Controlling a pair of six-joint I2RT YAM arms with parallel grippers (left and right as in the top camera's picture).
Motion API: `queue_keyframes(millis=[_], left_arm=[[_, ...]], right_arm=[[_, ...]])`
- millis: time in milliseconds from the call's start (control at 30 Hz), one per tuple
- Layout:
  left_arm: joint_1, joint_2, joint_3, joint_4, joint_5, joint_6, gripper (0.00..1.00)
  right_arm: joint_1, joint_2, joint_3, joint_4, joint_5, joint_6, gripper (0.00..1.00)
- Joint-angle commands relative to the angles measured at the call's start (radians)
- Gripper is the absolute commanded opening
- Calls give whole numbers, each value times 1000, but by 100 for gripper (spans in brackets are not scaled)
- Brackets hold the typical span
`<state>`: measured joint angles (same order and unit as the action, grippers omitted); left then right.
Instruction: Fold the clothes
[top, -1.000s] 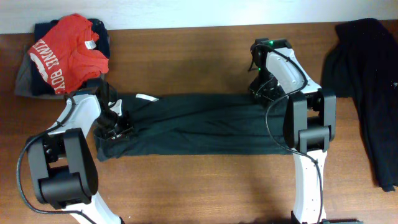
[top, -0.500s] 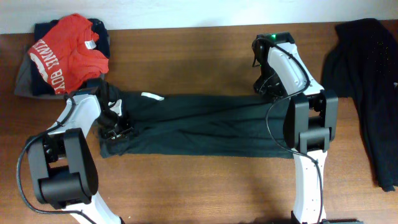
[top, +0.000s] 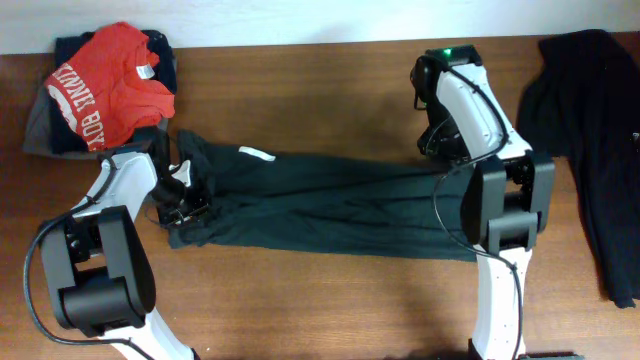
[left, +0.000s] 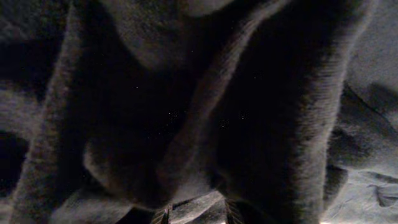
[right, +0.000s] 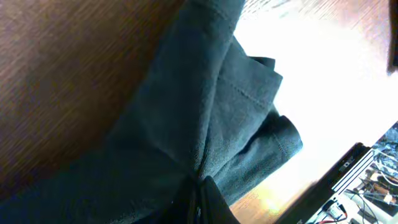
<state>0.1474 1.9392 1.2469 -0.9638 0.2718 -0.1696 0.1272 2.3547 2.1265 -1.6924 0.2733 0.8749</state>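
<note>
The black T-shirt (top: 320, 205) lies stretched in a long band on the desk (top: 300, 300) between the two tools. The left tool (top: 186, 208) sits part open at its bunched end. The right tool (top: 435, 152), pressed together, pinches the opposite edge.

Across the middle of my brown wooden table (top: 330, 300) a black cotton T-shirt (top: 330, 205) lies as a long, rumpled band, running from my left side to my right. A pile of dark folded cloth (top: 38, 135) sits on the far left corner, with a red tee with white lettering (top: 110, 85) on top. A loose black garment (top: 590, 130) sprawls along the right edge.
</note>
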Motion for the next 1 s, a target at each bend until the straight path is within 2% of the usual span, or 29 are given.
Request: queue_keyframes(millis=[0,167,333,733,800,867,967], left_arm=[[6,-8,-6,0,-10,2,28],[6,-8,-6,0,-11,3,28],[35,-8,-6,5,-11,2,28],[208,-8,-6,5,-6,2,28],[227,-8,-5,6,6,2,28],[235,-10,-4,6,31,2,27],[233,-16,10,5,50,3,27]], right_arm=[[-4,-41,21,-7,39,-7,5],[-5,-41,21,-7,63,-15,9],[-5,-41,21,-7,53,-98,10],[-12,-41,21,-7,53,-117,10],[-14,-41,21,-7,64,-117,15],[-24,-41,21,-7,105,-119,34],[-52,-41,21,3,158,-132,50]])
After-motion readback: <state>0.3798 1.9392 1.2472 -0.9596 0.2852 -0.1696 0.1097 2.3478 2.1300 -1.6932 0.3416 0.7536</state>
